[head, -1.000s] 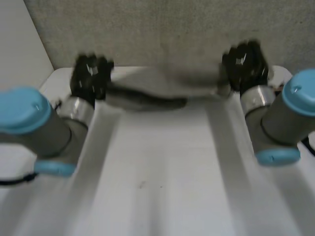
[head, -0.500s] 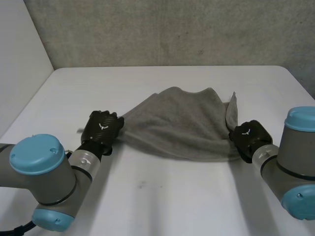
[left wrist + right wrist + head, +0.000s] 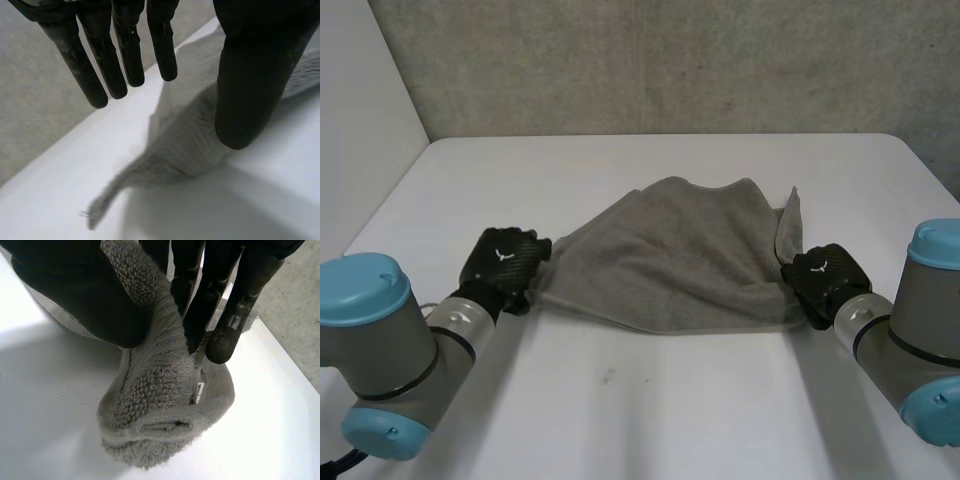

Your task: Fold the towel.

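Grey terry cloth, the towel, lay loosely spread on the white worktop between the two arms. Its far edge was humped and uneven, and its near edge ran from one hand across to the other.

The left hand sat low over the worktop at the towel's left corner. In the left wrist view its fingers were straight and stood well apart from the thumb, so the hand was spread and gripped no cloth. Under it the towel lay on the worktop and narrowed to a thin tail, whose tip rested out past the fingertips. Whether the thumb touched the cloth could not be told.

The right hand was at the towel's right corner. In the right wrist view its thumb and fingers pinched a thick fold of the cloth between them. Below the fingertips the towel bulged into a rolled lump close over the worktop. A small white label showed in the fold beside the fingertips.

In the head view, a narrow flap of the towel's right edge stood up just beyond the right hand. A rough grey wall rose behind the worktop's far edge.
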`<state>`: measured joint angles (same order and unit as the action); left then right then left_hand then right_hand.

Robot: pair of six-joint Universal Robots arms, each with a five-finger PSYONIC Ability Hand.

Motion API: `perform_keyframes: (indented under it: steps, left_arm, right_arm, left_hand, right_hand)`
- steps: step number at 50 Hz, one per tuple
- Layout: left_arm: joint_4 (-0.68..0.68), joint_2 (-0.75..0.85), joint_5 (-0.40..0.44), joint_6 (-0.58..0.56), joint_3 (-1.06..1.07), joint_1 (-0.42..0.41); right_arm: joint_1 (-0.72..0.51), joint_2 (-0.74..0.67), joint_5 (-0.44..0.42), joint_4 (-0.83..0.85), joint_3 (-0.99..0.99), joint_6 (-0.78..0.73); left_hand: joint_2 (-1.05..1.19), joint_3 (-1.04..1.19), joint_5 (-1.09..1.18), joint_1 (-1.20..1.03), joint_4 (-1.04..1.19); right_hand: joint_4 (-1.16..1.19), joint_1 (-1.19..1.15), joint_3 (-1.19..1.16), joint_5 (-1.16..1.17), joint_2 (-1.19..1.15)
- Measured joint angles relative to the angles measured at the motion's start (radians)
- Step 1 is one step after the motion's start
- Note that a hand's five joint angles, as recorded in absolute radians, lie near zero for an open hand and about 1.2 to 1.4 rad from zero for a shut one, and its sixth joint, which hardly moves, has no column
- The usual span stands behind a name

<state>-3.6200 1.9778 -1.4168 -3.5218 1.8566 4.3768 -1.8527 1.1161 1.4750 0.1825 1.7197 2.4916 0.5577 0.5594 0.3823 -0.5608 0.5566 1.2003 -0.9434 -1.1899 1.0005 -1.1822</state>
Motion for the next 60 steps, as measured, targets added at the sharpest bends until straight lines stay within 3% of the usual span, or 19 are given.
perform_keyframes:
  steps: [10,12,13,16,24,30,35,44,52,60]
  left_arm:
    - [0.027,0.044,0.023,0.009,-0.023,0.007]
    - [0.020,0.053,0.022,0.007,-0.029,0.007]
    - [0.003,0.066,0.020,0.005,-0.037,0.008]
    - [-0.028,0.085,0.018,0.002,-0.048,0.011]
    - [-0.103,0.073,0.017,-0.010,-0.045,0.038]
    - [-0.099,-0.068,0.016,-0.028,-0.015,0.045]
    - [-0.036,-0.360,0.016,-0.044,0.002,0.044]
    - [0.176,-0.597,0.045,-0.050,-0.057,0.045]
    - [0.340,-0.455,0.068,-0.105,-0.133,0.044]
    - [0.376,-0.101,0.055,-0.208,-0.259,0.033]
  right_arm:
    - [0.000,-0.004,-0.004,0.007,0.000,0.000]
    - [0.001,-0.004,-0.004,0.008,0.000,0.000]
    - [0.001,-0.004,-0.004,0.009,0.000,-0.001]
    - [0.003,-0.004,-0.005,0.010,-0.001,-0.001]
    - [0.004,0.038,0.006,-0.030,-0.011,-0.014]
    - [0.003,0.181,0.008,-0.143,-0.041,-0.016]
    - [0.006,0.364,0.001,-0.357,-0.150,-0.020]
    - [0.007,0.427,-0.002,-0.656,-0.336,-0.109]
    - [-0.003,0.290,0.017,-0.720,-0.372,-0.220]
    - [-0.045,0.049,0.083,-0.702,-0.435,-0.232]
  left_hand:
    - [0.166,0.165,0.159,-0.160,0.161]
    - [0.273,0.258,0.259,-0.274,0.261]
    - [0.443,0.424,0.426,-0.448,0.427]
    - [0.572,0.562,0.562,-0.556,0.566]
    - [0.654,0.650,0.632,-0.604,0.653]
    - [0.658,0.655,0.636,-0.609,0.658]
    - [0.659,0.656,0.637,-0.609,0.660]
    - [0.660,0.657,0.637,-0.613,0.660]
    - [0.660,0.657,0.637,-0.613,0.661]
    - [0.660,0.657,0.637,-0.613,0.661]
  right_hand:
    - [0.000,0.000,0.000,0.000,0.000]
    - [0.000,0.000,0.000,0.000,0.000]
    - [0.000,0.000,0.000,0.000,0.000]
    - [0.000,0.000,0.000,0.000,0.000]
    - [0.000,0.000,0.000,0.000,0.000]
    - [0.000,0.000,0.000,0.000,0.000]
    - [0.000,0.000,0.000,0.000,0.000]
    - [0.000,0.000,0.000,0.000,0.000]
    - [0.000,0.000,0.000,0.000,0.000]
    - [0.000,0.000,0.000,0.000,0.000]
